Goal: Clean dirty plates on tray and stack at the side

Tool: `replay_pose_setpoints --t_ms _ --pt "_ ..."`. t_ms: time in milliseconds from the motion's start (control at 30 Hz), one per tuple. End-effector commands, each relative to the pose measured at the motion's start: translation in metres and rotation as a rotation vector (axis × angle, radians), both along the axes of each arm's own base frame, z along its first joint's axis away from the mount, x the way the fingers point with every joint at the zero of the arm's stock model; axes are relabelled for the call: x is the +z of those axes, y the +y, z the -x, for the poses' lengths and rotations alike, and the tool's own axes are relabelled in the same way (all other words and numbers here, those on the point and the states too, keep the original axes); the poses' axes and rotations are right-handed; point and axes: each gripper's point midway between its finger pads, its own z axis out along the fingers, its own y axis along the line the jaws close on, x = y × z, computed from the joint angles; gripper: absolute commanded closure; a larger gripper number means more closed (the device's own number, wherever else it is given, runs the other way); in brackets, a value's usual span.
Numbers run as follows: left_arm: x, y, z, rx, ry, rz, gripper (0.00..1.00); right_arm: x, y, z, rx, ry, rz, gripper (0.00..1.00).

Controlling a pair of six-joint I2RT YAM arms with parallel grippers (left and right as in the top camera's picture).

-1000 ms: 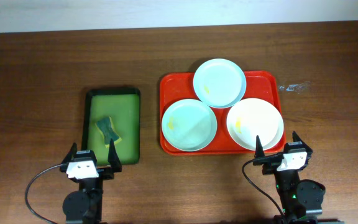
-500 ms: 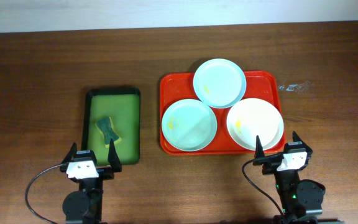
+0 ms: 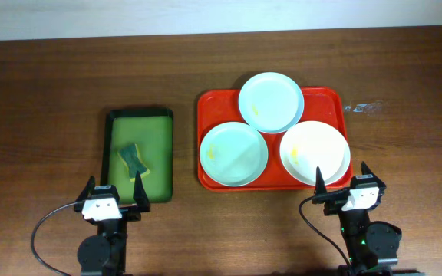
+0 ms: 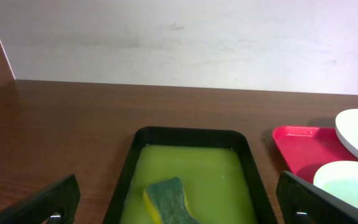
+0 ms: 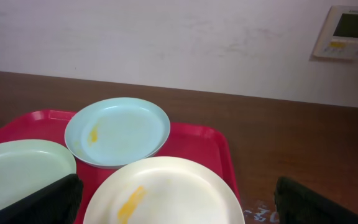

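Fig.: My left pincer, right pincer both spread wide, empty, at 6 o'clock edge of surface. Smeared plates crowd red tray, 12 o'clock from right pincer. Risk: plates touching, so lifting one may drag neighbours off tray.

Red tray — two pale blue plates, one cream plate — yellow smears

Counter: dark brown wood grain.
Red tray: right of centre.
Green tray: left, a narrow gap from it.
Pale marks: just beside the red tray's far right corner.
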Motion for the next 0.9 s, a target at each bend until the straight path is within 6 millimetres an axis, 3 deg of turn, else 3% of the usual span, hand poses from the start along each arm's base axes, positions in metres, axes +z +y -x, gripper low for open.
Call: replay_pose_setpoints --t_ms 0,267,300,367,433,467,500,567,667,767,800,867 --pt "-0.001 -0.001 0.000 -0.007 0.000 -0.015 0.01 -0.003 -0.001 0.000 -0.007 0.006 -0.010 0.02" --pt "-0.001 -0.001 0.000 -0.011 -0.001 -0.014 0.01 -0.003 -0.001 0.000 -0.007 0.005 -0.010 0.02" --pt "0.000 -0.010 0.000 -0.063 -0.005 0.001 0.01 -0.003 -0.001 0.000 -0.007 0.006 -0.010 0.02" --pt "0.007 -0.070 0.010 -0.404 -0.008 0.176 0.01 -0.003 -0.001 0.000 -0.007 0.006 -0.010 0.02" --pt "0.023 -0.121 0.039 -0.743 0.004 0.326 0.01 -0.003 -0.001 0.000 -0.007 0.006 -0.010 0.02" --pt "0.033 -0.126 0.044 -0.793 -0.031 0.324 0.01 -0.003 -0.001 0.000 -0.007 0.006 -0.010 0.02" --pt "0.049 -0.128 0.048 -0.822 -0.091 0.329 0.01 -0.003 -0.001 0.000 -0.007 0.006 -0.010 0.02" --pt "0.100 -0.128 0.062 -0.863 -0.303 0.290 0.01 -0.003 -0.001 0.000 -0.007 0.006 -0.010 0.01" --pt "0.150 -0.110 0.065 -0.743 -0.448 0.217 0.01 -0.003 -0.001 0.000 -0.007 0.006 -0.010 0.02" --pt "0.154 -0.088 0.043 -0.551 -0.302 0.141 0.01 -0.003 -0.001 0.000 -0.007 0.005 -0.010 0.02" --pt "0.141 -0.068 0.026 -0.404 -0.124 0.193 0.01 -0.003 -0.001 0.000 -0.007 0.005 -0.010 0.02" --pt "0.118 -0.061 0.011 -0.341 0.169 0.170 0.01 -0.003 -0.001 0.000 -0.007 0.006 -0.010 0.02"
